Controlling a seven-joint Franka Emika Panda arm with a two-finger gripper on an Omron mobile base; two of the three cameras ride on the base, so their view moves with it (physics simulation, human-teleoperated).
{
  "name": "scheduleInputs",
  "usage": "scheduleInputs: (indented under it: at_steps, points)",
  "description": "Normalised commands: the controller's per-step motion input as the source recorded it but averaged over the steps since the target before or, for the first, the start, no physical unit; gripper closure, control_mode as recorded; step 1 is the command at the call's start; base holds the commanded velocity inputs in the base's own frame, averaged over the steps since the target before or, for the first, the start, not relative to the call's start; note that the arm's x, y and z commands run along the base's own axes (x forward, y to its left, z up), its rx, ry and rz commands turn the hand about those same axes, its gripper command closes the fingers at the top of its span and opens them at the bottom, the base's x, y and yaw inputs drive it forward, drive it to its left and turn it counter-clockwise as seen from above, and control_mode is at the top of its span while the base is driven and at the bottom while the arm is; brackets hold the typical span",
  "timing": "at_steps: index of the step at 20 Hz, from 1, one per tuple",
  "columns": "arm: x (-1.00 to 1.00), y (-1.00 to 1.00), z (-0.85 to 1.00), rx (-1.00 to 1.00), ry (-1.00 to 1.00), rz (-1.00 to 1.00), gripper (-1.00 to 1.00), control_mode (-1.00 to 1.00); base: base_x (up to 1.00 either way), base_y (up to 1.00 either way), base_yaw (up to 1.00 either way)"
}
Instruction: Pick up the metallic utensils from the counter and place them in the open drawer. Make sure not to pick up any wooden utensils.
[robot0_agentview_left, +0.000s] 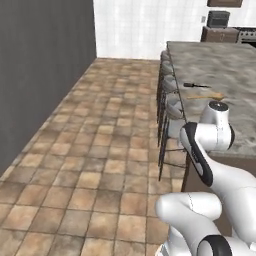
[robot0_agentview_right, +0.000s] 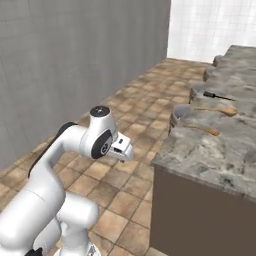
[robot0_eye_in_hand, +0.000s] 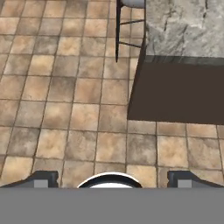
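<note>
So the gripper (robot0_eye_in_hand: 112, 179) is held wide open with nothing in it, low over the tiled floor (robot0_eye_in_hand: 65, 109), because the black knife (robot0_agentview_left: 196, 85) and wooden spoon (robot0_agentview_left: 206, 96) are laid far off on the counter (robot0_agentview_left: 235, 75).

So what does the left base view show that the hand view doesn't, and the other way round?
Left base view: the black knife lying on the counter, and a grey wall along the left side. Hand view: the fingers, wide apart, pointing down at the tiled floor. Both: the tiled floor, the stone counter and a stool beside it.
</note>
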Motion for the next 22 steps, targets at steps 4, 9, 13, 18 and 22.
scheduleInputs:
  at_steps: [4,9,13,18,22]
  points:
    - [0.00,0.00,0.00,0.00,0.00,0.00,-1.00,1.00,0.49,1.00,-0.43]
    - [0.00,0.00,0.00,0.00,0.00,0.00,-1.00,1.00,0.69,1.00,-0.45]
    - [0.00,0.00,0.00,0.00,0.00,0.00,-1.00,1.00,0.97,1.00,-0.53]
    - [0.00,0.00,0.00,0.00,0.00,0.00,-1.00,1.00,1.00,0.97,-0.59]
    - [0.00,0.00,0.00,0.00,0.00,0.00,-1.00,1.00,1.00,0.95,-0.58]
